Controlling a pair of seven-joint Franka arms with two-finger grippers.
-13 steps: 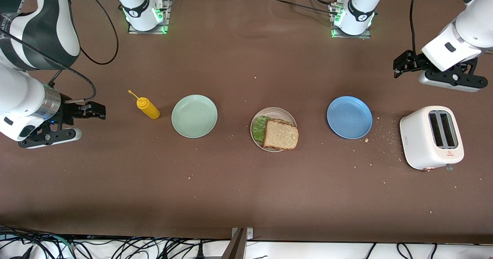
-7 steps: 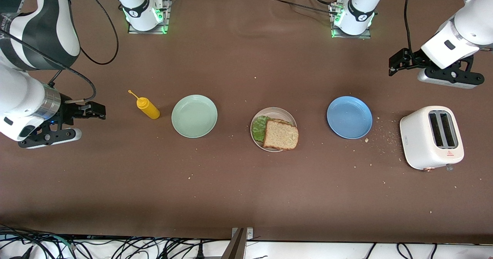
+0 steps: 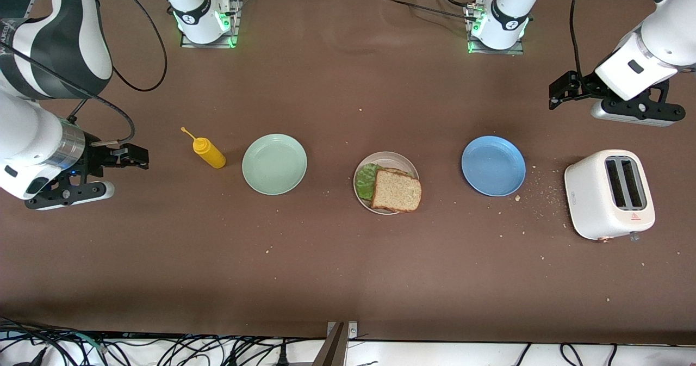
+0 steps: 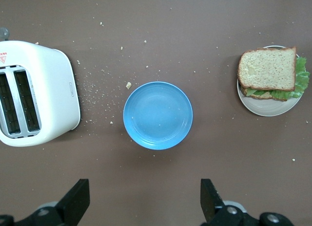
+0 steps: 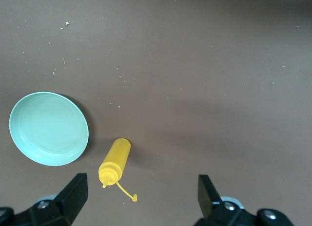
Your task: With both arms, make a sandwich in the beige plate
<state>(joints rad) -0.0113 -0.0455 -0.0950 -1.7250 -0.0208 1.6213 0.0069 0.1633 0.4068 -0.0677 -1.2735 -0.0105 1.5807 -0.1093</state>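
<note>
The sandwich [image 3: 396,190] lies on the beige plate [image 3: 402,162] in the middle of the table: a brown bread slice on top, green lettuce [image 3: 365,181] sticking out toward the right arm's end, the lower slice mostly hidden. It also shows in the left wrist view [image 4: 268,70] on the plate [image 4: 265,107]. My left gripper [image 3: 563,90] is open and empty, up over bare table at the left arm's end. My right gripper [image 3: 133,156] is open and empty, over bare table at the right arm's end, beside the yellow bottle.
A blue plate [image 3: 493,165] and a white toaster [image 3: 609,193] sit toward the left arm's end, with crumbs between them. A mint-green plate [image 3: 274,163] and a lying yellow squeeze bottle [image 3: 207,151] sit toward the right arm's end.
My left gripper shifted a little at the same height, then stopped. The right arm has not moved. The sandwich stays as it was.
</note>
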